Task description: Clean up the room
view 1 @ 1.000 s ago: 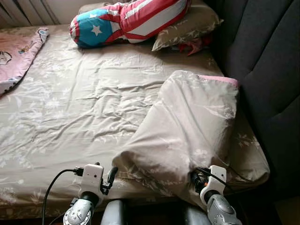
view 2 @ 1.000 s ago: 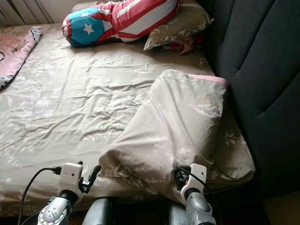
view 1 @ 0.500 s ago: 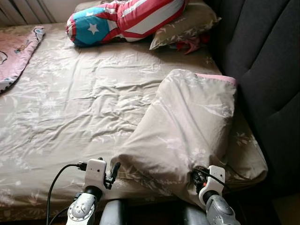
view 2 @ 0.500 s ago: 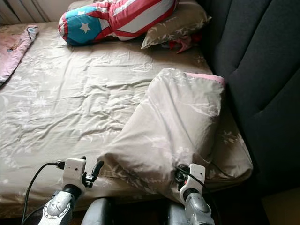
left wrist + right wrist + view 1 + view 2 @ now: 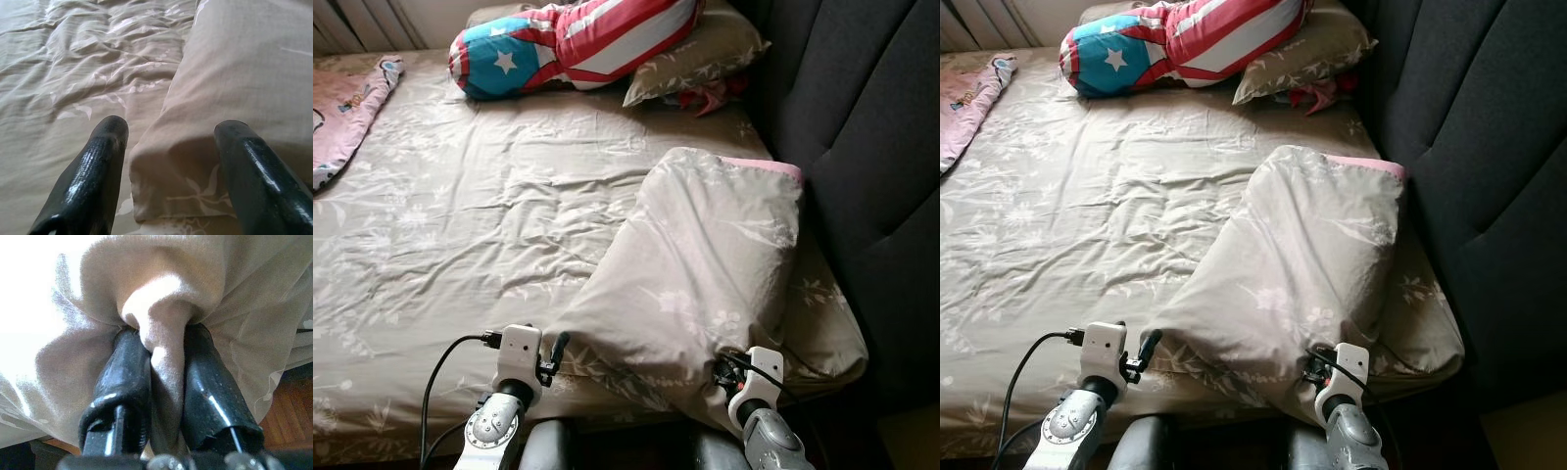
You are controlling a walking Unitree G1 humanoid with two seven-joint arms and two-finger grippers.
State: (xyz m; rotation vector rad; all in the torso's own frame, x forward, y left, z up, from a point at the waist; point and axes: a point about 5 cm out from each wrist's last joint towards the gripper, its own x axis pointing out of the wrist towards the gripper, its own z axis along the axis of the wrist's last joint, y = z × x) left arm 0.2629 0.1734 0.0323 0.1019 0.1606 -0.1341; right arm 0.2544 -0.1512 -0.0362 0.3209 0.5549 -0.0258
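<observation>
A beige floral pillow (image 5: 705, 274) lies slanted on the near right part of the bed, its pink-edged far end against the dark headboard. My right gripper (image 5: 724, 370) is shut on the pillow's near right corner; the wrist view has the fabric (image 5: 164, 382) bunched between both fingers. My left gripper (image 5: 553, 351) stands open at the pillow's near left corner (image 5: 166, 191), and in its wrist view that corner lies between the two spread fingers (image 5: 98, 166). Whether they touch the cloth I cannot tell.
The bed sheet (image 5: 460, 215) is wrinkled. A stars-and-stripes cushion (image 5: 568, 44) and another beige pillow (image 5: 705, 54) lie at the far end. A pink blanket (image 5: 342, 108) sits at the far left. The dark padded headboard (image 5: 871, 147) runs along the right. Wooden floor (image 5: 288, 411) lies below the bed edge.
The left gripper has moved forward and right, closer to the pillow's near left corner. The right gripper keeps its hold. The camera view shifted slightly.
</observation>
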